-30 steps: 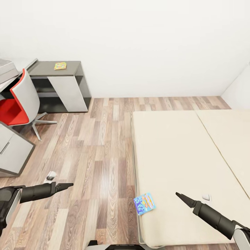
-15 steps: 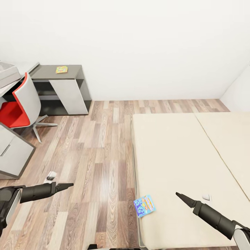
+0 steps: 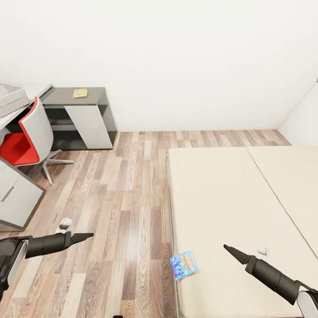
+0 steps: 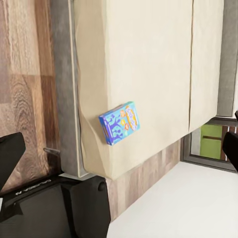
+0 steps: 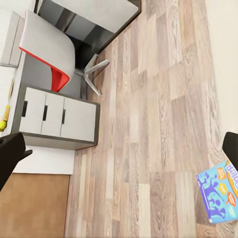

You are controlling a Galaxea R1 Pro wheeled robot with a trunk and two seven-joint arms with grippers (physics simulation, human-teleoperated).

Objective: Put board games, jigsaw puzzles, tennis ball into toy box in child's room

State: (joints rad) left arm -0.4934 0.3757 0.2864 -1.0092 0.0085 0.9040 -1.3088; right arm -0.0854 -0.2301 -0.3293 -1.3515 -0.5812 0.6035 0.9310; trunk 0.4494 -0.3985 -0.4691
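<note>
Light-blue board game point(image 3: 183, 265) lies lower centre at the bed point(image 3: 229, 198) edge; approach squarely; finger state of both grippers cannot be determined.

The head camera looked down from high over bed point(image 3: 229, 212) and floor, while both wrist cameras looked down from above, sharing the blue board game point(image 3: 183, 265) point(image 4: 119, 123) point(image 5: 220, 192).

The only lettering I can make out is on the light blue board game point(image 5: 219, 192) lying at the edge of the bed point(image 3: 229, 198): in the right wrist view its top edge carries white letters that look like "Bala", cut off at the frame. The rest of its colourful print is too small to read.
</note>
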